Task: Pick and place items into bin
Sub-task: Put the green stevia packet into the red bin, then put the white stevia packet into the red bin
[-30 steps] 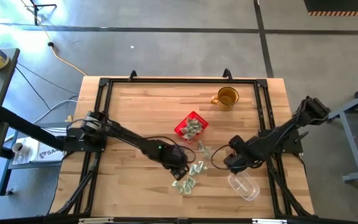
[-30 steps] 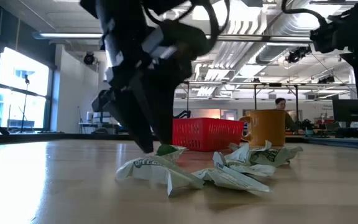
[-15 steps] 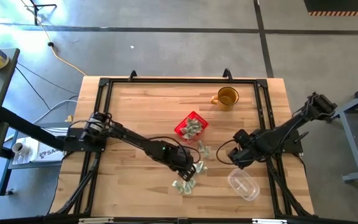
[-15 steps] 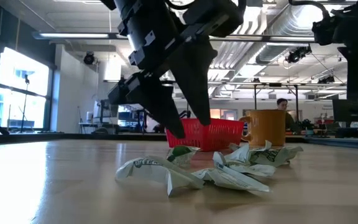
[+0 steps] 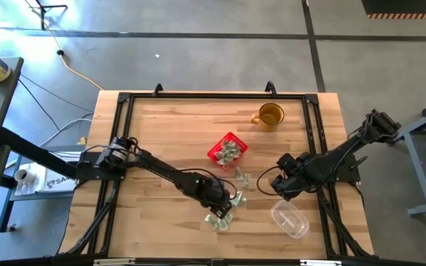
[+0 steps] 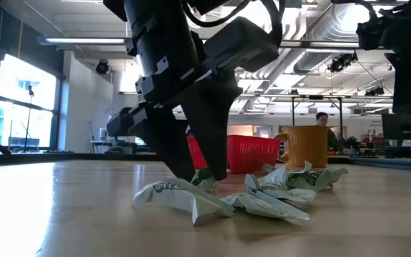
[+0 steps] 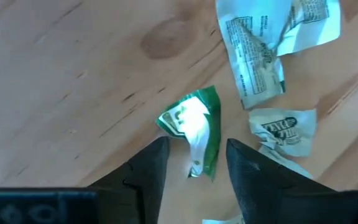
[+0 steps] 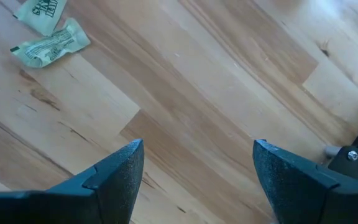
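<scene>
Small pale green-and-white wrapped items lie loose on the wooden table (image 5: 161, 133); several more sit in the red bin (image 5: 228, 150). My left gripper (image 5: 226, 202) points down over the loose items, open. Its two fingers stand on either side of one green-and-white item (image 7: 194, 127) that lies flat on the wood. In the low view the left gripper (image 6: 203, 171) reaches the tabletop in front of the bin (image 6: 245, 153). My right gripper (image 5: 281, 185) hovers open over bare wood to the right, with nothing between its fingers (image 8: 129, 163).
More loose items lie just beside the left gripper (image 7: 253, 56), (image 7: 284, 127), near the front edge (image 5: 219, 220) and right of the bin (image 5: 242, 177). An amber mug (image 5: 270, 115) stands at the far right. A clear plastic container (image 5: 290, 220) lies near the right gripper.
My left gripper has gone toward the table's right and near edges and come down, rolling its wrist, so that its fingers now straddle the green item on the table. My right gripper has risen and drifted a little toward the far edge, then held still.
</scene>
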Controlling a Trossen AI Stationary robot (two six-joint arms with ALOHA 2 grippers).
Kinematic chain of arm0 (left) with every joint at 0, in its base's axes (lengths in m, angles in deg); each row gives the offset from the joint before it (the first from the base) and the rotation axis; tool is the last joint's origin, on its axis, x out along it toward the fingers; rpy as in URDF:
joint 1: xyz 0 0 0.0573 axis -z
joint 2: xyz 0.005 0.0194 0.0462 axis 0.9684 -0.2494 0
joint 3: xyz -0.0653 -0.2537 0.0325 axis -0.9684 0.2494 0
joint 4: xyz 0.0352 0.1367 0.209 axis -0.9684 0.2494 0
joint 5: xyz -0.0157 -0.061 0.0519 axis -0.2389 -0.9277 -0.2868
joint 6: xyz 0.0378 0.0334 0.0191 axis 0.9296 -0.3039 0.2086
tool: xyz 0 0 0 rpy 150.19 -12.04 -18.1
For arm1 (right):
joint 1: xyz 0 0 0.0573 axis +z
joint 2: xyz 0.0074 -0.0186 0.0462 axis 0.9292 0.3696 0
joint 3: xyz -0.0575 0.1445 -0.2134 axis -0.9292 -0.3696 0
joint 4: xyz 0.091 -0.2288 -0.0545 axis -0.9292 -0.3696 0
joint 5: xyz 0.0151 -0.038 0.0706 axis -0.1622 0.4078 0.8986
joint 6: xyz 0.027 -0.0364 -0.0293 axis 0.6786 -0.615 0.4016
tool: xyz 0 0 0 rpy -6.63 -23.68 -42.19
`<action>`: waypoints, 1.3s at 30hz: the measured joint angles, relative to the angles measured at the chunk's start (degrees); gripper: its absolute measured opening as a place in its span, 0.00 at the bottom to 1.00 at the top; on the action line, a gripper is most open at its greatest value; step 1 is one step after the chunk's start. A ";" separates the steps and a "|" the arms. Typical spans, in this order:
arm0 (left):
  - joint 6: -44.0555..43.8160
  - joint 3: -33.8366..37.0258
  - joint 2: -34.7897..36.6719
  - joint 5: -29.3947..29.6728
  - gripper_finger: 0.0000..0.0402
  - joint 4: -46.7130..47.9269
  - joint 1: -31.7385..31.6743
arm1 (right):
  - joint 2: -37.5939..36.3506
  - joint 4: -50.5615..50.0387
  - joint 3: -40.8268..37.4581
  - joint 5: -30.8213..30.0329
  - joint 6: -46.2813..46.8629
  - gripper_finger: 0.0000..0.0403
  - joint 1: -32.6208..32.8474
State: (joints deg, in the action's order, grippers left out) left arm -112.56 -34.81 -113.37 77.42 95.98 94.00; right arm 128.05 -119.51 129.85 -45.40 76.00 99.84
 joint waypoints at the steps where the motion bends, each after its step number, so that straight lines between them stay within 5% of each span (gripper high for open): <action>1: 0.18 0.00 -0.04 0.55 0.48 0.33 0.02 | 0.00 0.05 0.00 -0.07 0.00 0.72 0.00; 10: 6.17 0.16 0.06 2.40 0.07 1.79 -0.38 | 0.00 0.57 0.02 -2.30 0.30 0.72 -1.13; 14: 11.58 -1.88 1.28 3.09 0.10 5.09 -2.39 | 0.00 1.15 0.02 -2.90 0.73 0.72 -1.05; 22: 34.10 -18.00 4.64 10.90 0.08 20.74 -11.39 | 0.02 0.73 0.02 -6.00 1.88 0.72 -1.05; 27: 42.98 -19.48 4.13 5.77 0.08 17.71 -20.28 | 0.02 0.13 0.04 -6.42 1.63 0.72 -1.84; 33: 44.82 -19.19 0.71 1.20 0.28 23.18 -25.39 | 0.02 0.72 0.04 -6.14 1.47 0.72 -1.92; 39: 45.09 -19.35 0.10 -5.76 0.52 21.92 -23.50 | 0.02 4.81 0.04 -6.31 -1.55 0.72 -2.49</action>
State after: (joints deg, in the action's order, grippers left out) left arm -67.47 -54.17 -113.27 71.66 117.91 70.50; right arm 128.07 -114.70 129.89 -51.71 74.45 97.35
